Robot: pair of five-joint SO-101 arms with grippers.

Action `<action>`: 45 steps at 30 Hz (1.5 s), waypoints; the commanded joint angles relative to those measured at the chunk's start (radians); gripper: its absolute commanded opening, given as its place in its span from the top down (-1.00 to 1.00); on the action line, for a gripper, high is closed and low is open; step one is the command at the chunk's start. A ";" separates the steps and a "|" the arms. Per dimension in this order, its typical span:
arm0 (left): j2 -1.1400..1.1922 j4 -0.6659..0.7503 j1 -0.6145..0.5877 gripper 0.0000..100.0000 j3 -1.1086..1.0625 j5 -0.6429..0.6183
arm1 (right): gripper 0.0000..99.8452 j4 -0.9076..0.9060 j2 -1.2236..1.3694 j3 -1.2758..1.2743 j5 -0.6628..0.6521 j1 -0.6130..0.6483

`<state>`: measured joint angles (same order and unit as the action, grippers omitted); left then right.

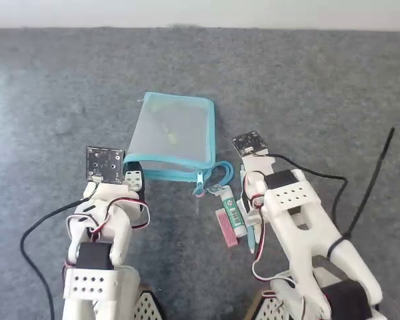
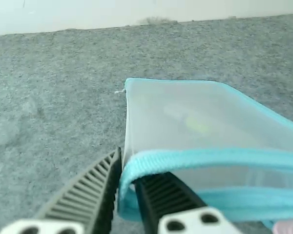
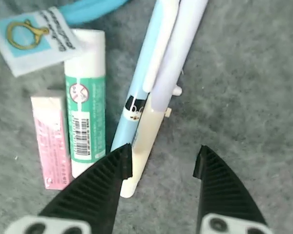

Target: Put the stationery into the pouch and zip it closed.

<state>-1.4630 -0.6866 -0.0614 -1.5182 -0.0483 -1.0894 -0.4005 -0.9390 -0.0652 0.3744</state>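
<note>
Your left gripper (image 2: 128,170) is clamped on the pouch (image 1: 177,133), at the near-left corner of its teal zipper rim. One finger sits inside the mouth and one outside, against the pouch's left side. My read is that this grip holds the rim up and props the mouth so the other arm can feed things in.

The pouch lies mid-table with its raised mouth side toward the arms. The zipper pull (image 1: 199,180) is at the right end of the rim, with the teal strap loop (image 1: 223,175) beside it. Something faint and yellowish shows through the mesh; you can't tell what it is.

The items lie outside the pouch, just right of the mouth, in a tight side-by-side row:
- pink eraser (image 3: 51,141)
- glue stick (image 3: 85,105)
- light-blue pen (image 3: 141,83)
- white pen (image 3: 173,53)

The two pens touch along their length. A paper tag (image 3: 34,39) with a gold clasp lies at the far end of the glue stick.

Your right gripper (image 3: 164,157) hangs just over the near ends of the pens, fingers partly open and gripping nothing. One fingertip is right at the white pen's end and the other is over bare table.

It looks lined up to take the white pen first. There is a risk that the light-blue pen comes along or gets nudged, since it lies against the white one. Nothing from the row is in the pouch yet and the zip is not done, so the task looks early.
</note>
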 commanded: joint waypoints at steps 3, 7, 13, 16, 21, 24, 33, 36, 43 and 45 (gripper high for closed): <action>-0.011 0.032 0.003 0.98 0.019 -0.014 | 0.58 0.030 0.016 -0.021 0.009 -0.012; -0.012 0.029 0.003 0.98 0.019 -0.014 | 0.58 0.084 0.079 -0.040 0.009 -0.012; -0.014 0.029 0.003 0.98 0.019 -0.014 | 0.58 0.090 0.156 -0.023 0.009 -0.013; -0.014 0.029 0.003 0.98 0.018 -0.014 | 0.58 0.088 0.160 -0.021 0.011 -0.019; -0.014 0.028 0.002 0.98 0.018 -0.014 | 0.91 0.082 0.143 0.008 0.008 -0.105; -0.012 0.029 0.003 0.98 0.018 -0.014 | 0.96 0.058 0.120 0.040 -0.012 -0.185; -0.009 0.031 0.005 0.98 0.016 -0.014 | 0.98 -0.288 -0.105 0.308 -0.204 -0.309; -0.009 0.031 0.005 0.98 0.016 -0.014 | 0.98 -0.507 -0.197 0.502 -0.281 -0.245; -0.009 0.032 0.005 0.98 0.016 -0.014 | 0.98 -0.708 -0.222 0.783 -0.272 0.039; -0.009 0.032 0.005 0.98 0.016 -0.014 | 0.98 -0.708 -0.199 0.769 -0.269 0.128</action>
<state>-1.4630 -0.6866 -0.0614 -1.5182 -0.0483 -1.7553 -0.5938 -0.2225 -0.3460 0.3928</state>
